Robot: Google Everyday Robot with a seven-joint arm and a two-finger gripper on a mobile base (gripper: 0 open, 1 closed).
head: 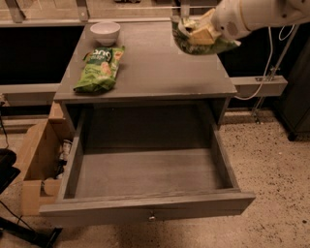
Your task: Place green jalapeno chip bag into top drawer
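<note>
- The gripper point(202, 33) sits at the end of a white arm point(256, 14) that reaches in from the upper right. It is above the far right corner of the grey tabletop point(155, 72).
- Its pale fingers point(206, 34) are pinched on the green jalapeno chip bag point(196, 48), with the crumpled foil bunched around them.
- The bag looks held up off the surface rather than resting on it. Its dark-green underside sags below the fingers, and the pale yellowish patches show on top.
- The top drawer point(145, 207) is pulled fully out toward the near side, under the table's front edge. Its flat front panel faces the floor side, with the small round knob point(152, 218) at the middle of that panel.
- The bare wooden bottom of the drawer is visible from wall to wall, and the held bag is well apart from it, over the far end of the tabletop.
- A longer bright-green bag point(99, 69) with white lettering lies flat along the left edge of the tabletop, its near end close to the front left corner.
- A white bowl point(105, 33) stands upright at the far left corner, just beyond that bag.
- On the floor to the left of the drawer is an open cardboard box point(36, 160) with some small items inside that I cannot identify.
- A thin cable point(266, 63) hangs down on the right behind the table, over the speckled floor point(276, 160).
</note>
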